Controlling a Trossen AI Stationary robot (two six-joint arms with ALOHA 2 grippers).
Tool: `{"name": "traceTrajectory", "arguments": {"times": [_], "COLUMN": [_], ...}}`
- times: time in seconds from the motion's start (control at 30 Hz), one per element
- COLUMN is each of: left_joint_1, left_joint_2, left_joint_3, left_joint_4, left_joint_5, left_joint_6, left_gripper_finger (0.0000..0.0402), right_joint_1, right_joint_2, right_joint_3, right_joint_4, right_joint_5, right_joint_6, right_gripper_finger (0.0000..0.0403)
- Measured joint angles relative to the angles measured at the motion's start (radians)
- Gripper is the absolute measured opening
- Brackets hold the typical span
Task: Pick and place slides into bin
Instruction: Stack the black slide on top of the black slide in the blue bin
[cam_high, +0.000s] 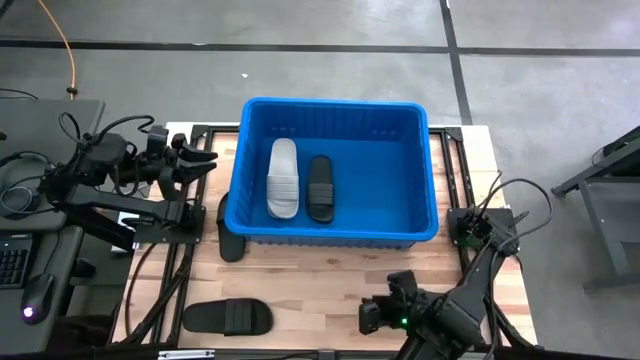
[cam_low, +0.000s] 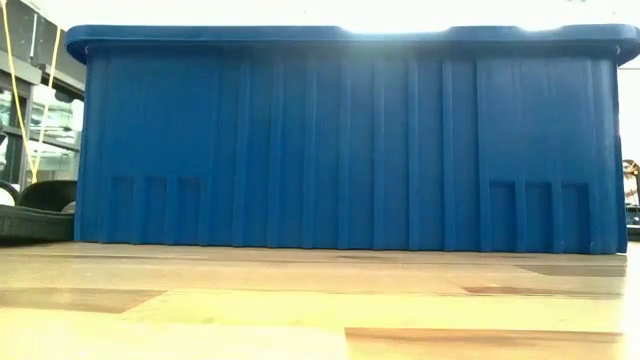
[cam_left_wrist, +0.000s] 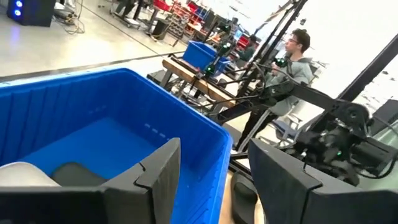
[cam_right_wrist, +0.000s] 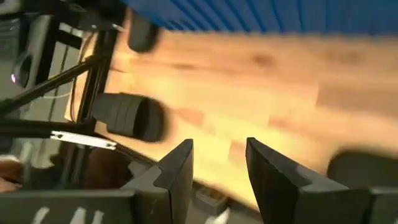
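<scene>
The blue bin (cam_high: 335, 110) stands at the middle of the table. Inside it a white slide (cam_high: 283, 178) and a black slide (cam_high: 320, 188) lie side by side on the floor. Another black slide (cam_high: 230, 235) rests on the table against the bin's near left corner. A third black slide (cam_high: 226, 317) lies near the table's front left edge, and shows in the right wrist view (cam_right_wrist: 130, 117). My left gripper (cam_high: 208, 160) hovers open just left of the bin, pointing level at it. My right gripper (cam_high: 368, 315) hangs open over the near right part of the table, pointing left and down.
Wooden tabletop (cam_high: 320, 280) lies between the bin and the front edge, with another black slide on it beneath my right gripper. In the low view the bin's wall (cam_low: 340, 140) fills the picture, with a black slide (cam_low: 35, 205) at its left. A person (cam_left_wrist: 298, 62) stands beyond the table.
</scene>
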Motion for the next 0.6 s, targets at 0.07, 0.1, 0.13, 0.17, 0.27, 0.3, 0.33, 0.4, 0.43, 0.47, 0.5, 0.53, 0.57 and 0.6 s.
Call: {"name": "traceTrajectory", "arguments": {"times": [0.07, 0.1, 0.13, 0.17, 0.27, 0.3, 0.33, 0.4, 0.43, 0.47, 0.5, 0.53, 0.57, 0.6], "left_joint_1": [0.000, 0.000, 0.000, 0.000, 0.000, 0.000, 0.000, 0.000, 0.000, 0.000, 0.000, 0.000, 0.000, 0.000], "left_joint_2": [0.000, 0.000, 0.000, 0.000, -0.003, -0.003, -0.004, -0.004, -0.003, -0.003, -0.003, -0.004, -0.004, -0.004], "left_joint_3": [0.000, 0.000, 0.000, 0.000, 0.000, 0.000, 0.000, 0.000, 0.000, 0.000, 0.000, 0.000, 0.000, 0.000], "left_joint_4": [0.018, 0.027, 0.030, 0.034, 0.044, 0.046, 0.046, 0.046, 0.045, 0.045, 0.045, 0.045, 0.045, 0.045], "left_joint_5": [0.017, 0.027, 0.035, 0.039, 0.042, 0.042, 0.041, 0.033, 0.025, 0.014, 0.002, -0.015, -0.031, -0.046], "left_joint_6": [0.004, 0.012, 0.025, 0.032, 0.055, 0.065, 0.074, 0.081, 0.081, 0.081, 0.081, 0.082, 0.085, 0.091], "left_gripper_finger": [0.0177, 0.0177, 0.0177, 0.0177, 0.0177, 0.0177, 0.0177, 0.0177, 0.0177, 0.0177, 0.0177, 0.0177, 0.0177, 0.0177], "right_joint_1": [0.007, 0.012, 0.018, 0.028, 0.048, 0.052, 0.055, 0.059, 0.057, 0.054, 0.051, 0.051, 0.054, 0.062], "right_joint_2": [0.000, 0.004, 0.006, 0.006, 0.004, 0.004, 0.004, 0.002, 0.003, 0.004, 0.004, 0.003, 0.004, 0.007], "right_joint_3": [-0.038, -0.054, -0.068, -0.083, -0.118, -0.125, -0.133, -0.152, -0.158, -0.158, -0.158, -0.158, -0.158, -0.158], "right_joint_4": [0.000, -0.003, 0.023, 0.043, 0.050, 0.051, 0.049, 0.069, 0.085, 0.082, 0.070, 0.055, 0.044, 0.031], "right_joint_5": [-0.064, -0.090, -0.108, -0.106, -0.055, -0.054, -0.041, -0.024, -0.041, -0.083, -0.143, -0.209, -0.257, -0.281], "right_joint_6": [0.085, 0.101, 0.104, 0.108, 0.101, 0.105, 0.118, 0.149, 0.151, 0.151, 0.145, 0.138, 0.133, 0.140], "right_gripper_finger": [0.0138, 0.0138, 0.0138, 0.0138, 0.0137, 0.0138, 0.0138, 0.0138, 0.0138, 0.0138, 0.0138, 0.0138, 0.0138, 0.0138]}}
